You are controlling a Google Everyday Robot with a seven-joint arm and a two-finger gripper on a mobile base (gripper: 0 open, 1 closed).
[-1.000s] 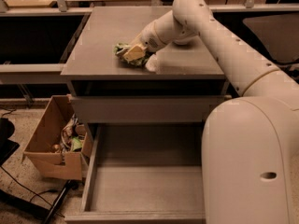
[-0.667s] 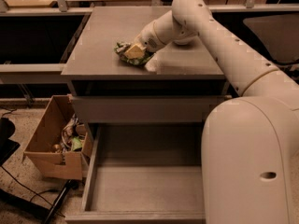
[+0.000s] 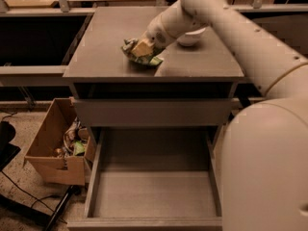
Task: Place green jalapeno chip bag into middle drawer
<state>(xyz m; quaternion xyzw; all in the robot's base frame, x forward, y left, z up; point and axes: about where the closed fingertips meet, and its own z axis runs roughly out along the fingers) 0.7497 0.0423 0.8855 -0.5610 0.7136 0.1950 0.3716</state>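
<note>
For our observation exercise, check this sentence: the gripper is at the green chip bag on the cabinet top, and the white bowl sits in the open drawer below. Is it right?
Not quite. The camera view shows the white bowl on the cabinet top, behind the arm, not in the middle drawer. The gripper is indeed at the green jalapeno chip bag there.

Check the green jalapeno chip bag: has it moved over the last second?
Yes, slightly. The green jalapeno chip bag, with the gripper on it, now sits a little farther from the front edge of the cabinet top and nearer the white bowl.
</note>
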